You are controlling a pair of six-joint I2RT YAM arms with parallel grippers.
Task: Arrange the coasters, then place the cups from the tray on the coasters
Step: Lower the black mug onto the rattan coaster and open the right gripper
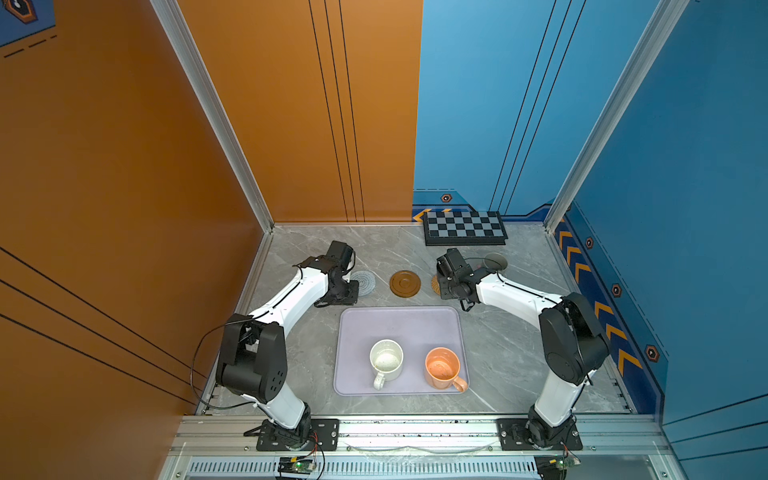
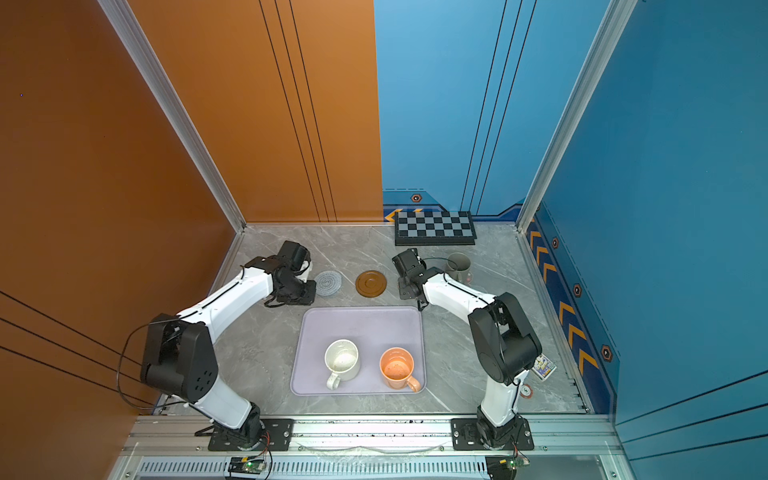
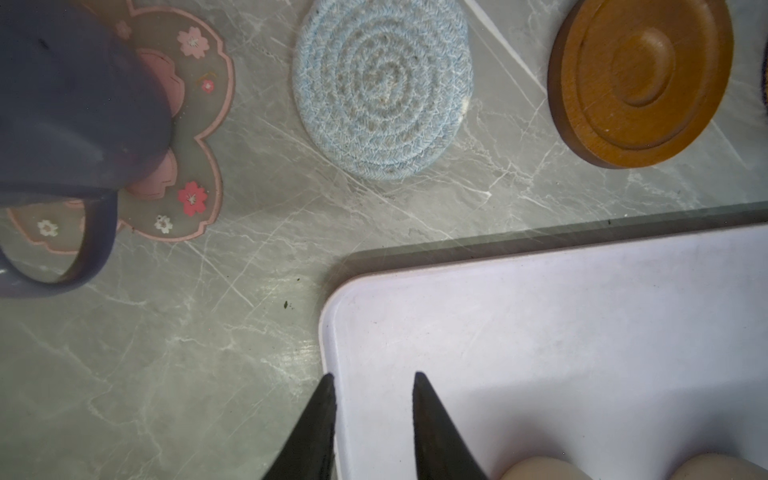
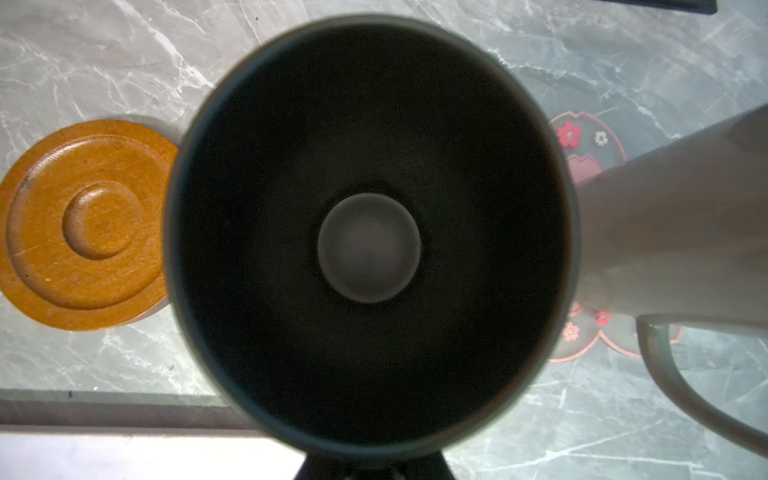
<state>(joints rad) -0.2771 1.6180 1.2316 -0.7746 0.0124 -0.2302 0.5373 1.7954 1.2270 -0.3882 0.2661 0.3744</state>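
We count five mugs and five coasters. Two mugs stand upright on the tray [image 1: 399,324]: the white speckled mug [image 1: 386,359] on its left half and the orange mug [image 1: 442,368] on its right, apart from each other, handles toward the near edge.

The other three mugs are off the tray; the lavender mug [image 3: 70,95] sits on one pink flower coaster [image 3: 195,137]; the grey mug [image 4: 673,232] sits on the second pink flower coaster [image 4: 582,158]; the black mug [image 4: 370,241] is pinched at its near rim by the right end effector [image 1: 446,289], fingers closed on the rim, over the rattan coaster [image 1: 435,284]. We see only a sliver of that coaster in a top view; we cannot tell whether the mug touches it.

Two coasters lie bare on the surface [image 1: 507,332] beyond the tray: the spiral coaster [image 1: 363,282] and the wooden coaster [image 1: 405,284], side by side, not touching.

The left end effector [image 3: 374,378] is spread with nothing between its fingers, above a corner of the tray; one chequered board [image 1: 465,228] lies against the back wall.
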